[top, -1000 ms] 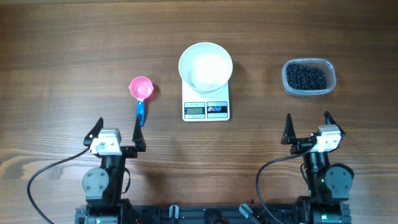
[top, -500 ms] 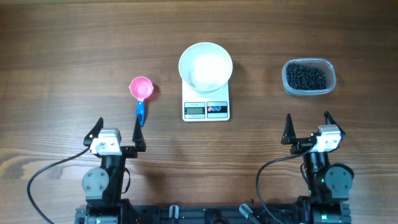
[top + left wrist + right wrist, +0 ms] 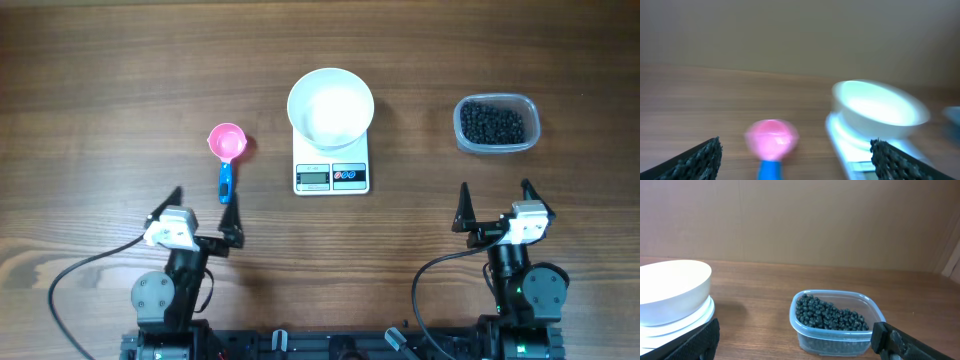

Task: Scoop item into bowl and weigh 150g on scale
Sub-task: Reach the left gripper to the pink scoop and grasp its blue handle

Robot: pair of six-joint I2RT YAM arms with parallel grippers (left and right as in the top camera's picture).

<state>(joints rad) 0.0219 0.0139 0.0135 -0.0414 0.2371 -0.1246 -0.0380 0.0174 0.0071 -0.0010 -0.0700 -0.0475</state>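
Risk starts left of the small white rectangular digital scale [image 3: 331, 176], where the left gripper [image 3: 203, 205] is held with its jaws spread wide and empty, just short of the pink round plastic scoop with a blue handle [image 3: 227, 143]. The handle is thin and lies flat on the wooden table [image 3: 100, 80], so it could be pushed aside or pinched off-centre and twisted in the grip. On the scale the round plain white bowl [image 3: 330, 106] is seated, empty; a careless pass could shift it and spoil the reading. Right of the scale, the small round black beans [image 3: 491, 124] are kept in a clear rectangular plastic tub [image 3: 497, 148]. A digging scoop could slide or tip this probably light tub and scatter beans. The right gripper [image 3: 494, 188], likewise spread and empty, is parked right of the scale.
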